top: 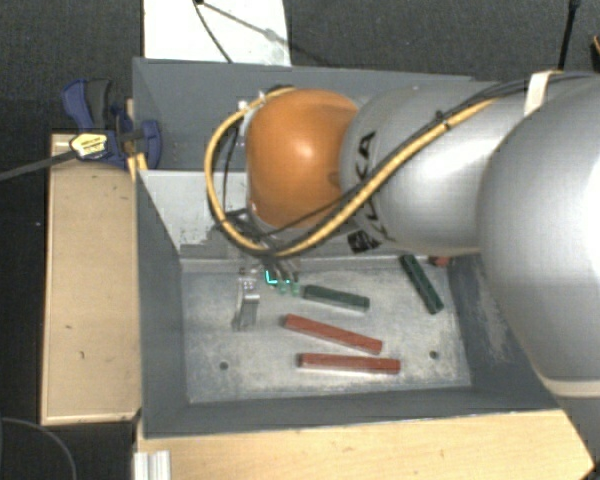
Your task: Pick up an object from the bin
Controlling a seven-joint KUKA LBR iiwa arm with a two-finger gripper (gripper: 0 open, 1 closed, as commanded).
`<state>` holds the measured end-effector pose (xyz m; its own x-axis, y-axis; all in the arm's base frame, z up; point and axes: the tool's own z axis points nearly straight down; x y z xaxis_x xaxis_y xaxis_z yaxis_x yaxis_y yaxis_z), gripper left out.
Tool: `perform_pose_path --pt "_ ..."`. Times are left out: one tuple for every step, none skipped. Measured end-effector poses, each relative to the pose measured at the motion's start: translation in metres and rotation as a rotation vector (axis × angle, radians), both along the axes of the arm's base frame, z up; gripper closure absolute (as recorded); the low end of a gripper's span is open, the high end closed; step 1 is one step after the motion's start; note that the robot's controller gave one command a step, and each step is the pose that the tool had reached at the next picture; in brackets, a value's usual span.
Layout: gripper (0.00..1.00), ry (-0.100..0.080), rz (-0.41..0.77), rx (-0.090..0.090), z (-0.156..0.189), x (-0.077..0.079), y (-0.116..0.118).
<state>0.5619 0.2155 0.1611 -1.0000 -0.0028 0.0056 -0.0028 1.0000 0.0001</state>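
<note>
Dark green stick (332, 297) lies beside the pincer (246, 306), whose state I cannot tell; arm lettering (366, 154) half-hidden.

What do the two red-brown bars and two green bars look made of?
Upper red-brown bar and lower red-brown bar: matte, straight-edged, no shine; likely painted wood or hard plastic. Middle green bar and right green bar: same dull finish, probably the same stuff.
</note>
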Motion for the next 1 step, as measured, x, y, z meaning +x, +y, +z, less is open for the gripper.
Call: perform_pose_path --pt "0.0 -0.003 -0.086 -0.003 -0.0316 -0.0097 -0.0527"
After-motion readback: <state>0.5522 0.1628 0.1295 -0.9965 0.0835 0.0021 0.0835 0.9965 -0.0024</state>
